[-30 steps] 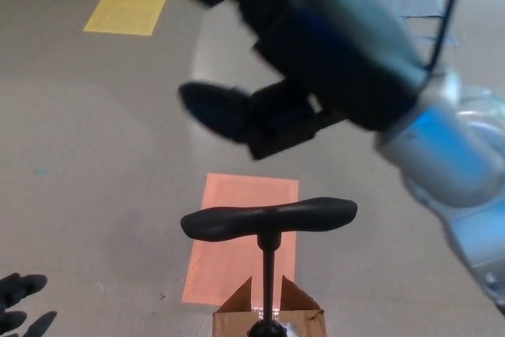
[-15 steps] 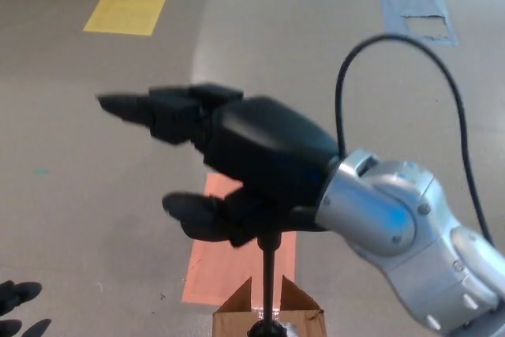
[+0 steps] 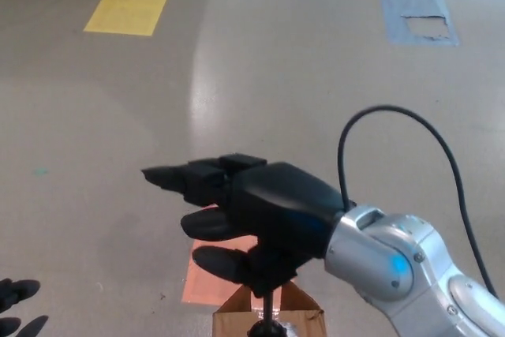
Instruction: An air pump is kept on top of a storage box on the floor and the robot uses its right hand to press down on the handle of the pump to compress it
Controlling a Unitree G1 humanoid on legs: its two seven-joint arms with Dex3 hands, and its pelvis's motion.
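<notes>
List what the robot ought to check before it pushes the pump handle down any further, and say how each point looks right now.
1. Right hand over the pump handle: ok, the palm covers it.
2. Fingers around the handle: not ok, they point straight out.
3. Pump shaft upright: ok, the short visible stretch looks vertical.
4. Pump seated on the cardboard box: cannot tell, the base is cut off.
5. Left hand clear of the pump: ok, it is far off at the edge.
6. Black cable clear of the handle: ok.
</notes>
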